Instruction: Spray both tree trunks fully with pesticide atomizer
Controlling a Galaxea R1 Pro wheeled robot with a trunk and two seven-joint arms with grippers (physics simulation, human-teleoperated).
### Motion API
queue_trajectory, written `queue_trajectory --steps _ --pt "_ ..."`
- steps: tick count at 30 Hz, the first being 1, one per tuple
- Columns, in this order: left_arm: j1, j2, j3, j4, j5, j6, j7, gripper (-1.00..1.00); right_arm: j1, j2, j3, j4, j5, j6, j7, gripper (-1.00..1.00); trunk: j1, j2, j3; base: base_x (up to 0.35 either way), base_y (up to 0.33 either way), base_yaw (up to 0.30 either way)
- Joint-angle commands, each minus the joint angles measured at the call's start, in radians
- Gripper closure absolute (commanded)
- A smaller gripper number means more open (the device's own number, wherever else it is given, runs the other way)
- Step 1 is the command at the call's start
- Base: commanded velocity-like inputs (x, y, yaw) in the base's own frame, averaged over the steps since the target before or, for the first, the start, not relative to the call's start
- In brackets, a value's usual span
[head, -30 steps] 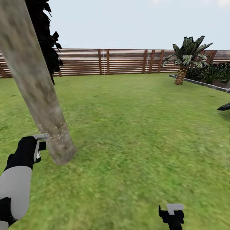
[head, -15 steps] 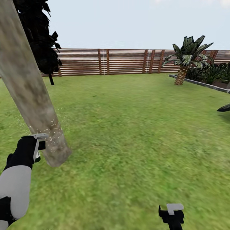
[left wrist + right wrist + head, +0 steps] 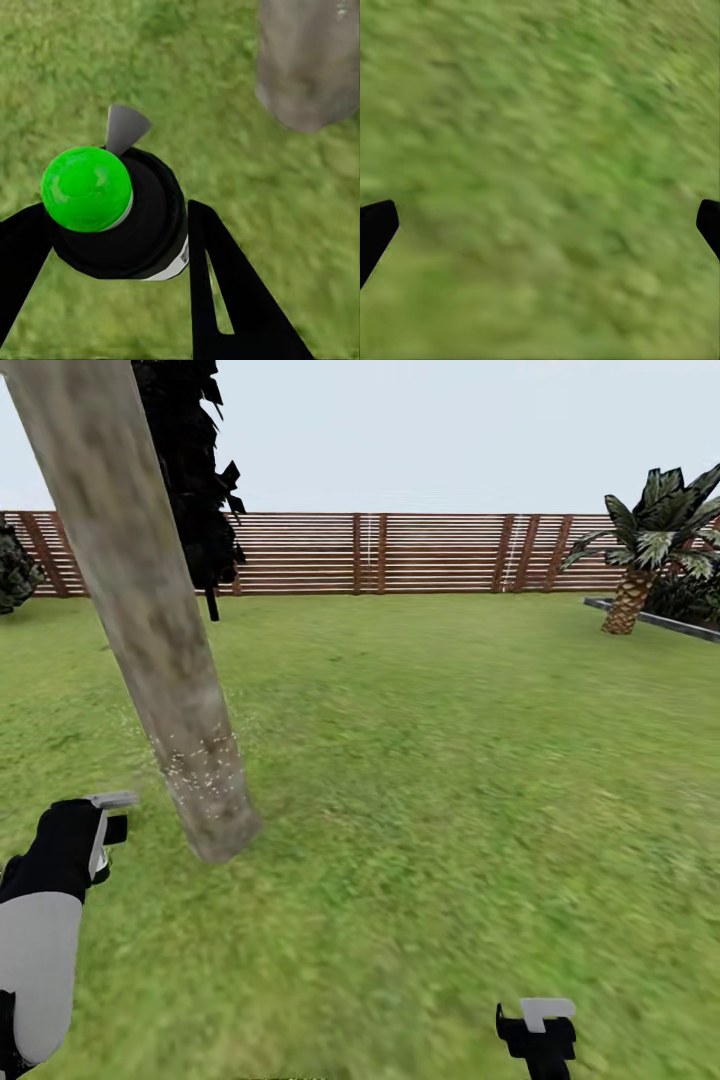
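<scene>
Between the left fingers (image 3: 225, 300) sits the pesticide atomizer (image 3: 120, 217), a black cylinder with a glossy green cap and a grey nozzle tab, clamped at its body on both sides. It looks rigid and light, a smooth plastic can that could slip or twist if gripped loosely, so the mid-body hold just under the cap seems the right place, leaving the nozzle clear. In the head view the left gripper (image 3: 100, 825) is held low at the left, forearm angled up and forward, nozzle toward the tree trunk (image 3: 150, 620) just beside it. Pale specks of spray dot the trunk's lower part near the base; higher up the mottled bark looks bare, so coverage is probably far from finished. The trunk leans, rising out of the grass floor (image 3: 450, 780). Over on the right, the right gripper (image 3: 537, 1025) hangs low and idle, its fingers (image 3: 375, 229) spread wide over nothing but grass. Beyond lies the wooden fence (image 3: 430, 552).
</scene>
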Motion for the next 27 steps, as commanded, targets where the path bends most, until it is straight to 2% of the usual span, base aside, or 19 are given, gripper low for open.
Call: queue_trajectory --steps 1,3,7,8,9,10,11,12,13,14,15,16,17,18,19,21,22,24,27 --pt "0.015 -0.001 0.000 0.000 0.001 0.002 0.001 1.00 -0.001 0.000 -0.007 0.001 0.011 -0.003 -0.004 -1.00 0.000 0.000 -0.001 0.000 0.000 0.242" --pt "0.082 -0.008 -0.001 0.003 0.005 -0.031 -0.002 1.00 -0.001 0.000 -0.007 0.001 0.011 -0.003 -0.004 -1.00 0.000 0.000 -0.001 -0.199 0.000 0.059" --pt "0.166 -0.009 0.001 0.027 0.019 -0.133 -0.011 1.00 -0.001 -0.001 -0.007 0.000 0.011 -0.002 -0.004 -1.00 0.000 0.000 -0.001 -0.318 0.000 0.008" --pt "0.196 -0.008 -0.004 0.052 0.024 -0.176 -0.028 1.00 -0.001 -0.001 -0.005 0.000 0.011 -0.002 -0.003 -1.00 0.000 0.000 -0.001 -0.335 0.000 0.001" --pt "0.236 -0.008 -0.019 0.095 0.025 -0.256 -0.065 1.00 -0.001 -0.002 0.002 -0.002 0.012 -0.002 -0.002 -1.00 0.000 0.000 -0.001 -0.337 0.000 0.000" --pt "0.322 0.002 -0.129 0.179 0.014 -0.478 -0.208 1.00 -0.001 -0.001 0.099 -0.005 0.045 -0.001 -0.001 -1.00 0.000 0.000 -0.001 -0.338 0.000 0.000" --pt "0.355 0.009 -0.191 0.208 -0.014 -0.591 -0.284 1.00 -0.001 -0.001 0.179 -0.021 0.087 0.000 -0.001 -1.00 0.000 0.000 -0.001 -0.338 0.000 0.000" --pt "0.369 0.014 -0.228 0.225 -0.051 -0.671 -0.345 1.00 -0.002 0.000 0.236 -0.055 0.123 0.002 0.012 -1.00 0.000 0.000 -0.001 -0.338 0.000 0.000" --pt "0.377 0.016 -0.258 0.245 -0.100 -0.735 -0.413 1.00 -0.002 0.003 0.276 -0.096 0.154 0.004 0.062 -1.00 0.000 0.000 -0.001 -0.338 0.000 0.000" --pt "0.381 0.016 -0.287 0.265 -0.160 -0.786 -0.493 1.00 -0.002 0.003 0.298 -0.140 0.177 0.008 0.159 -1.00 0.000 0.000 -0.001 -0.338 0.000 0.000" --pt "0.382 0.015 -0.322 0.282 -0.242 -0.829 -0.606 1.00 -0.001 0.000 0.311 -0.206 0.195 0.028 0.337 -1.00 0.000 0.000 -0.001 -0.326 0.000 0.000" --pt "0.380 0.012 -0.337 0.289 -0.297 -0.845 -0.683 1.00 -0.001 -0.004 0.315 -0.260 0.201 0.058 0.483 -1.00 0.000 0.000 -0.001 -0.205 0.000 0.000" --pt "0.377 0.009 -0.345 0.292 -0.335 -0.854 -0.742 1.00 -0.001 -0.007 0.317 -0.305 0.204 0.082 0.599 -1.00 0.000 0.000 -0.001 -0.105 0.000 0.000" --pt "0.375 0.006 -0.349 0.293 -0.360 -0.858 -0.786 1.00 -0.002 -0.010 0.318 -0.339 0.205 0.095 0.681 -1.00 0.000 0.000 -0.001 -0.054 0.000 0.000" --pt "0.373 0.001 -0.352 0.290 -0.384 -0.861 -0.842 1.00 -0.007 -0.011 0.318 -0.378 0.207 0.104 0.765 -1.00 0.000 0.000 -0.001 -0.022 0.000 0.000" --pt "0.373 -0.001 -0.358 0.282 -0.403 -0.862 -0.912 1.00 -0.012 -0.011 0.319 -0.424 0.207 0.108 0.859 -1.00 0.000 0.000 -0.001 -0.009 0.000 0.000" --pt "0.372 -0.001 -0.385 0.279 -0.409 -0.863 -0.944 1.00 -0.014 -0.011 0.320 -0.456 0.207 0.110 0.930 -1.00 0.000 0.000 -0.001 -0.002 0.000 0.000" --pt "0.371 -0.003 -0.429 0.277 -0.412 -0.863 -0.953 1.00 -0.014 -0.010 0.320 -0.467 0.206 0.110 0.962 -1.00 0.000 0.000 -0.001 -0.001 0.000 0.000" --pt "0.370 -0.019 -0.471 0.277 -0.414 -0.863 -0.954 1.00 -0.014 -0.006 0.321 -0.473 0.207 0.110 0.984 -1.00 0.000 0.000 -0.001 0.000 0.000 0.000"
